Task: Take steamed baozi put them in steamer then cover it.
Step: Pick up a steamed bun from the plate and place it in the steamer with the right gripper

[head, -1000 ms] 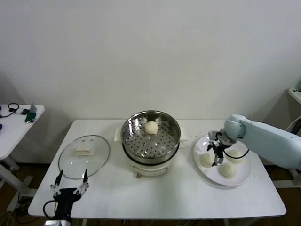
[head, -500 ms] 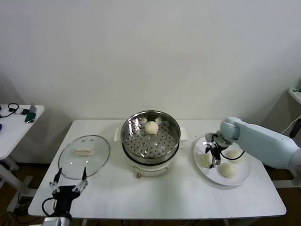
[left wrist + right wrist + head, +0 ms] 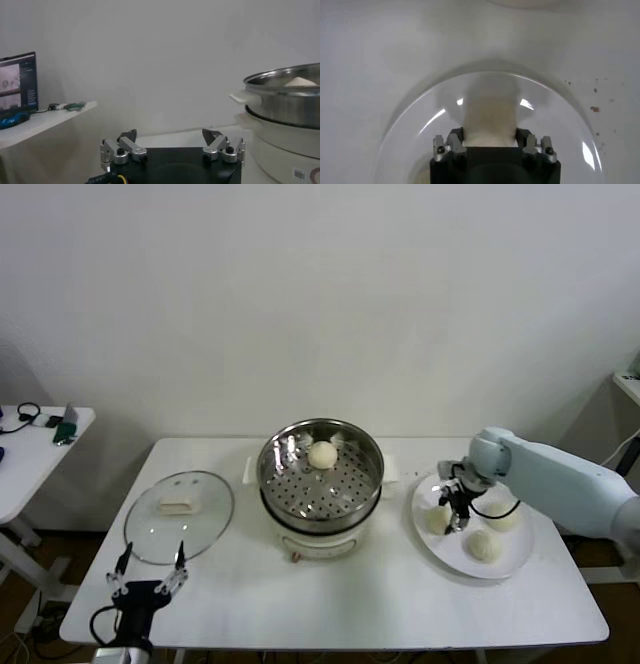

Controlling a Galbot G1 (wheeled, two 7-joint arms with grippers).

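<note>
a: where's the right gripper now?

b: down over the white plate, fingers either side of the bun nearest the pot. in the right wrist view that bun fills the gap between the two fingers, so i'd say it is pinching it, or about to. i can't tell if the bun has left the plate.

a: how should the grip go?

b: softly, i think. the bun looks smooth and squashy, so squeeze just enough to hold it, low on its sides, then lift straight up before swinging toward the pot. two more buns sit near on the same plate; a sideways drag could knock them.

a: and where does it go?

b: into the steel steamer basket, mid-table on its cream base. one bun lies there at the far side, so the bare holed floor nearer the robot is the place to set it down.

a: the lid?

b: the glass lid lies flat on the table, left of the pot, handle up. the left gripper hangs just in front of it with fingers spread, holding nothing.
</note>
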